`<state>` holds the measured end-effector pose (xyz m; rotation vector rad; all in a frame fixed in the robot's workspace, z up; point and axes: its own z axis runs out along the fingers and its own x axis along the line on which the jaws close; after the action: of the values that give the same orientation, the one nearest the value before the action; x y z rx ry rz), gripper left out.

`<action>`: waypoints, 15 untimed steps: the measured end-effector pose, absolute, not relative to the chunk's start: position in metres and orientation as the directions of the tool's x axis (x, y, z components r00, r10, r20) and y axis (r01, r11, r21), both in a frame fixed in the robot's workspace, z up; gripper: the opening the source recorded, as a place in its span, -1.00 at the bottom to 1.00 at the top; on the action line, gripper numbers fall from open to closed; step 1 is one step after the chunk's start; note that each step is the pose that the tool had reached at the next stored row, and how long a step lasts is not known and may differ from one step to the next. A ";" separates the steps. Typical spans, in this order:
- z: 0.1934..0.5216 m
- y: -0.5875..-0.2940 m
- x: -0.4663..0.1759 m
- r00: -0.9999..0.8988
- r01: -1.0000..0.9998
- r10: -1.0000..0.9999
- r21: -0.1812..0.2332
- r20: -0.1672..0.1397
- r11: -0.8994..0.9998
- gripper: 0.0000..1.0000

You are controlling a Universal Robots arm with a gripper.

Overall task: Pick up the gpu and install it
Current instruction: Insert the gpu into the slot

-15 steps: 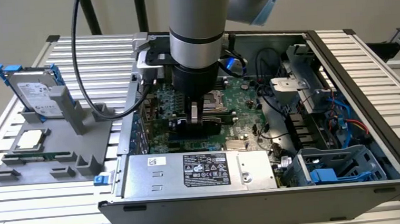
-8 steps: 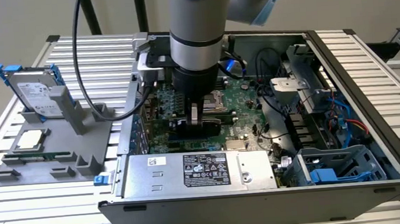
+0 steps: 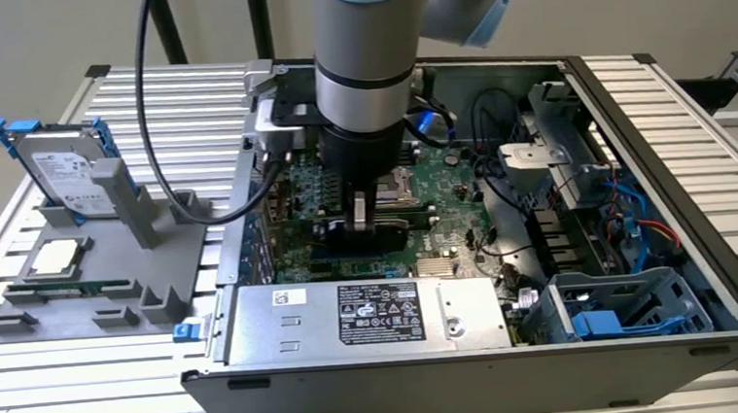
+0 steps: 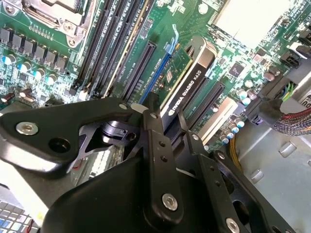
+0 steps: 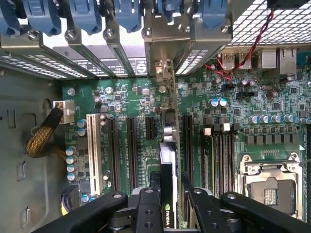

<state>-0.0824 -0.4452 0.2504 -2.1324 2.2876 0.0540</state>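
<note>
The gpu (image 4: 190,80) stands on edge inside the open computer case (image 3: 677,146). Its black cooler face shows in the second wrist view, and the first wrist view looks down its thin top edge (image 5: 167,158). My gripper (image 4: 166,116) is shut on the card's upper edge, one black finger (image 5: 148,199) on each side. In the exterior view the gripper (image 3: 363,221) reaches straight down over the green motherboard (image 3: 452,186). The card's lower edge lies along the expansion slots (image 5: 131,150), its metal bracket (image 5: 165,73) at the case's rear openings. How deep it sits in a slot I cannot tell.
A grey fixture (image 3: 152,270) at the exterior view's left holds a silver hard drive with blue rails (image 3: 61,170), a processor chip (image 3: 58,257) and a memory stick (image 3: 69,286). The power supply (image 3: 364,314), a blue drive cage (image 3: 624,315) and cables (image 3: 629,198) crowd the case.
</note>
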 end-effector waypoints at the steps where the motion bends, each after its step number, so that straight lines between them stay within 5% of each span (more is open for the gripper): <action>1: 0.250 -0.445 -0.082 -0.070 -0.997 -0.997 0.016 -0.034 0.070 -1.00; 15: 0.263 -0.445 -0.078 -0.070 -0.997 -0.997 0.016 -0.035 0.069 -1.00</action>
<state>-0.0783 -0.4452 0.2627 -2.1323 2.2864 0.0549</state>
